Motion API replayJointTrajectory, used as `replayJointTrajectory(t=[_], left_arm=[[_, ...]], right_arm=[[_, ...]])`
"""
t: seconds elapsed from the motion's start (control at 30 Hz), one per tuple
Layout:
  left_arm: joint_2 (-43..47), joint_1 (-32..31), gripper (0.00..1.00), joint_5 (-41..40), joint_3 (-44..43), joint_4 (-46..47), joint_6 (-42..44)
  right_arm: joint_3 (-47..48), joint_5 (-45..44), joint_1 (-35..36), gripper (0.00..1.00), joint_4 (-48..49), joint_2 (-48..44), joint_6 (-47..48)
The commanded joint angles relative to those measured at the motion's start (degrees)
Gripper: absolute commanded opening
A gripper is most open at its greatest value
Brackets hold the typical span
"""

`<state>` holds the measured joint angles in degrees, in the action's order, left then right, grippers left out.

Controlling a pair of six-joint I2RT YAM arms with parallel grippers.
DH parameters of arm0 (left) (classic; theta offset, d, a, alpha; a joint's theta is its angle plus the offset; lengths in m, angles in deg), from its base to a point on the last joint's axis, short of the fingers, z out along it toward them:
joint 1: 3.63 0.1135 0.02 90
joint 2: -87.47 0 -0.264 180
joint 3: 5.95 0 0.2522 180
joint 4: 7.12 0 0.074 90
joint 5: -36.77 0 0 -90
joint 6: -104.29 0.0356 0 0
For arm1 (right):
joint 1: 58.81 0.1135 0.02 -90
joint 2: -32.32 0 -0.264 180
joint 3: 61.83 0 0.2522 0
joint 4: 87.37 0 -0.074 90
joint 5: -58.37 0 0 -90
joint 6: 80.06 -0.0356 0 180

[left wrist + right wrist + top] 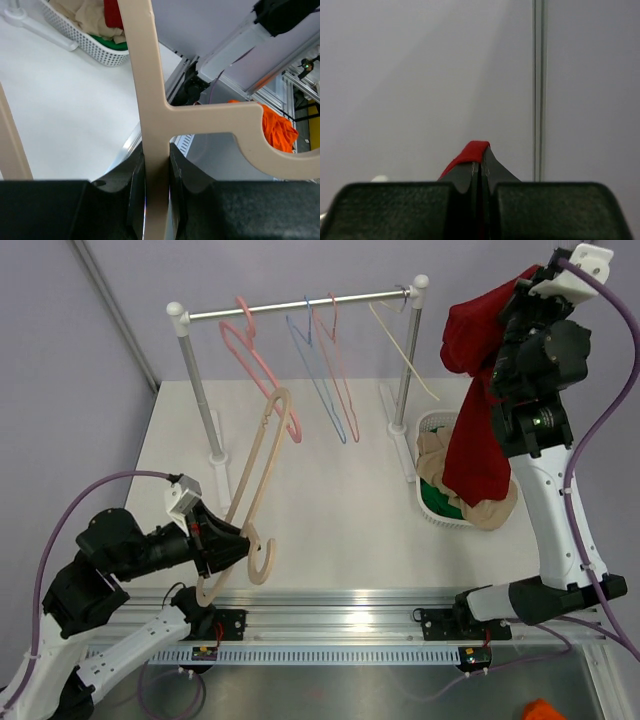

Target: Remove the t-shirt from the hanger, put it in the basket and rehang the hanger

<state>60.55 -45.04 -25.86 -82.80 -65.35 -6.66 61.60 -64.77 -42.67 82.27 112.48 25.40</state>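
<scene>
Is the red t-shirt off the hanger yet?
Off: red t-shirt hangs from the right gripper over the basket; the left gripper holds the bare beige hanger.

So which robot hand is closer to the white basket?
The right. The right gripper holds the red shirt up above the basket; the left gripper grips the beige hanger across the table.

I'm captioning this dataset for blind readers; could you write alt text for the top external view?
The right gripper holds up a red fabric t-shirt over a white plastic laundry basket, while the left gripper grips a bare beige plastic hanger above the white table. More empty hangers hang on a metal rail behind.
</scene>
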Motion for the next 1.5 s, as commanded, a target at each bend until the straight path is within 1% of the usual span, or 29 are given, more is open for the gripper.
replayJointTrajectory(t=[0.0, 0.03, 0.07, 0.1, 0.13, 0.17, 0.23, 0.27, 0.33, 0.37, 0.4, 0.43, 0.53, 0.6, 0.67, 0.77, 0.87, 0.9, 0.97, 1.0, 1.07, 1.1, 1.13, 1.17, 1.2, 1.23, 1.3, 1.33, 1.47], left_arm=[[0.4, -0.2, 0.0, -5.4, 2.8, 8.1, -1.7], [0.3, -0.1, 0.0, -5.1, 3.2, 8.4, -2.0], [-0.2, -0.2, 0.0, -5.0, 3.5, 9.0, -2.5], [-0.3, -0.2, 0.0, -5.1, 3.9, 9.4, -2.7], [-0.3, -0.2, 0.0, -5.1, 4.1, 9.7, -3.0], [-0.2, -0.2, 0.0, -5.4, 4.2, 10.2, -3.2], [-0.1, -0.2, 0.0, -6.2, 4.4, 10.5, -3.6], [0.0, -0.2, 0.0, -6.4, 4.4, 10.8, -3.7], [-0.2, -0.2, 0.0, -6.4, 4.2, 10.9, -3.9], [-0.2, -0.2, 0.0, -6.4, 4.2, 11.2, -4.1], [-0.4, -0.2, 0.0, -6.6, 4.2, 11.4, -4.4], [-0.4, -0.2, 0.0, -6.5, 4.5, 11.9, -5.0], [-1.0, -0.2, 0.0, -6.8, 4.9, 13.9, -6.6], [-1.9, -0.1, 0.0, -7.5, 4.9, 14.4, -7.3], [-2.7, -0.2, 0.0, -7.9, 4.5, 15.0, -8.3], [-3.7, -0.2, 0.0, -9.0, 4.3, 16.5, -9.7], [-4.2, -0.2, 0.0, -9.3, 4.3, 18.5, -11.4], [-4.5, -0.2, 0.0, -9.2, 4.2, 18.9, -12.1], [-4.9, -0.2, 0.0, -9.4, 4.0, 19.7, -12.7], [-5.1, -0.2, 0.0, -9.4, 3.9, 19.9, -12.9], [-5.9, -0.2, 0.0, -9.7, 3.2, 20.1, -13.5], [-6.3, -0.2, 0.0, -9.7, 3.1, 20.3, -14.1], [-6.7, -0.2, 0.0, -9.9, 2.5, 20.9, -14.5], [-7.4, -0.2, 0.0, -9.9, 2.3, 21.2, -14.9], [-7.9, -0.2, 0.0, -10.0, 2.0, 21.5, -15.3], [-8.2, -0.2, 0.0, -10.1, 1.7, 22.6, -16.3], [-8.9, -0.2, 0.0, -11.0, 1.5, 23.7, -18.2], [-9.2, -0.2, 0.0, -11.4, 1.6, 24.9, -18.9], [-9.3, -0.2, 0.0, -13.7, 1.8, 28.5, -22.3]], right_arm=[[-10.8, 2.4, -2.5, 0.0, 4.8, -5.5, -6.2], [-13.7, 2.4, -3.2, 0.0, 5.4, -7.9, -9.3], [-19.3, 1.9, -4.4, 0.0, 5.7, -9.2, -11.0], [-22.6, 1.2, -4.9, 0.0, 7.2, -10.5, -13.8], [-25.9, -0.8, -5.5, 0.0, 8.2, -13.4, -14.8], [-32.6, -2.3, -5.6, 0.0, 10.3, -15.2, -15.1], [-39.6, -6.6, -5.7, 0.0, 12.7, -20.1, -18.9], [-45.8, -7.5, -6.0, 0.0, 13.4, -21.7, -20.4], [-51.4, -8.9, -6.1, 0.0, 13.1, -26.2, -25.3], [-56.6, -8.9, -6.3, 0.0, 12.6, -27.6, -27.5], [-58.9, -8.3, -6.2, 0.0, 10.0, -29.7, -31.9], [-61.1, -7.4, -6.2, 0.0, 8.9, -30.5, -34.0], [-72.9, -7.0, -6.3, 0.0, 6.4, -31.3, -42.4], [-76.3, -6.2, -6.2, 0.0, 4.6, -30.2, -48.0], [-80.0, -4.0, -6.2, 0.0, 4.9, -28.8, -50.7], [-81.8, 1.0, -6.2, 0.0, 4.2, -24.5, -56.3], [-82.8, 1.0, -6.2, 0.01, 4.3, -20.5, -58.5], [-83.0, -0.2, -6.2, 0.06, 4.2, -19.8, -59.3], [-83.6, -1.8, -6.2, 0.12, 2.6, -20.0, -60.4], [-83.7, -2.3, -6.2, 0.21, 1.9, -21.9, -60.5], [-84.3, -1.8, -6.2, 0.35, 1.6, -24.5, -59.8], [-83.9, -1.1, -6.2, 0.49, 0.3, -27.4, -58.5], [-82.0, 0.8, -6.2, 0.73, -1.4, -28.8, -57.5], [-80.9, 1.9, -6.2, 0.82, -6.1, -30.4, -55.5], [-79.9, 3.7, -6.2, 0.87, -8.0, -33.5, -54.6], [-77.8, 7.4, -6.2, 0.96, -9.6, -35.0, -53.7], [-75.7, 10.8, -6.1, 0.99, -15.2, -39.6, -52.4], [-74.3, 14.3, -6.1, 0.99, -16.5, -41.1, -52.1], [-71.6, 20.2, -6.1, 1.0, -23.3, -48.0, -50.7]])
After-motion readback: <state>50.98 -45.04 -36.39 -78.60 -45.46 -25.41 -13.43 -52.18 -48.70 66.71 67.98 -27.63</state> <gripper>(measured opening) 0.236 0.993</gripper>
